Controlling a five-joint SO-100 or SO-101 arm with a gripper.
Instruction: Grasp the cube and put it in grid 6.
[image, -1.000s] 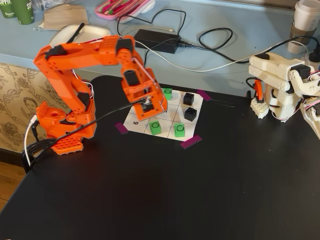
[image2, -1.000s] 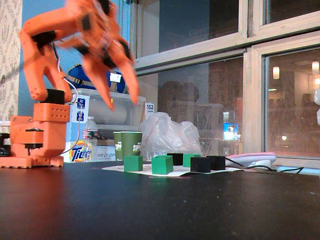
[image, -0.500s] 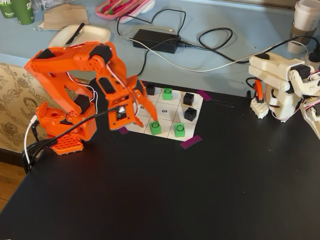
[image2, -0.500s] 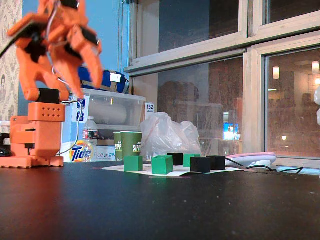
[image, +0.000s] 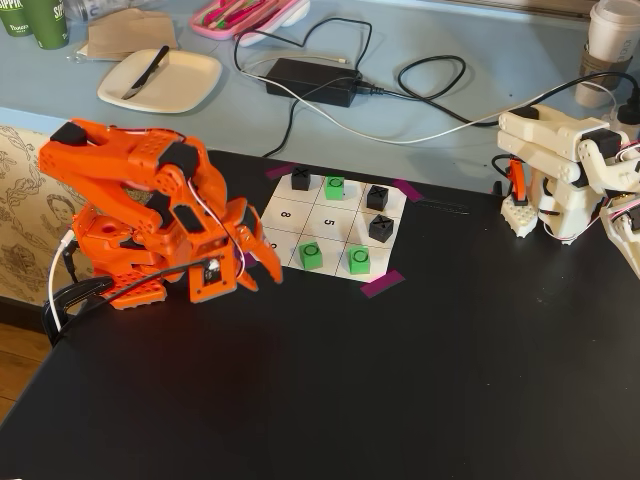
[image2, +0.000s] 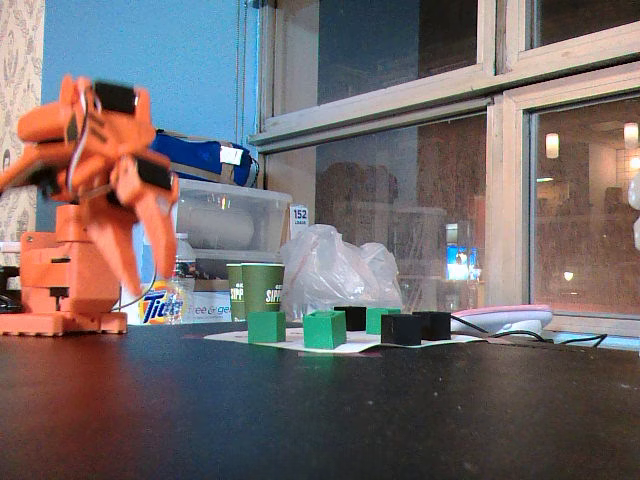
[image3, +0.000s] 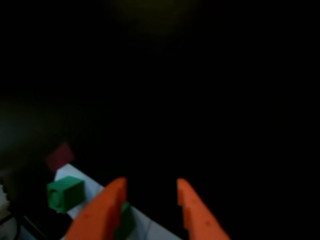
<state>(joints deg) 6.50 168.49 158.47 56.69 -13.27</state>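
Observation:
Three green cubes with black rings stand on the white 3x3 paper board (image: 345, 222): one in the far row (image: 334, 187), two in the near row (image: 311, 255) (image: 359, 259). Only the digits 8 and 5 read clearly; cubes cover other cells, so I cannot pick out grid 6. My orange gripper (image: 262, 280) hangs open and empty just left of the board's near left corner, above the table. In the wrist view the gripper (image3: 151, 181) holds nothing; one green cube (image3: 65, 194) lies left of it and another (image3: 126, 222) peeks from behind the left finger (image3: 102, 215).
Three black X cubes (image: 300, 178) (image: 377, 197) (image: 381, 228) stand on the board. Purple tape (image: 382, 283) holds its corners. A white robot arm (image: 560, 180) stands at the table's right. A power brick (image: 312, 80) with cables and a plate (image: 160, 80) lie behind on the blue surface.

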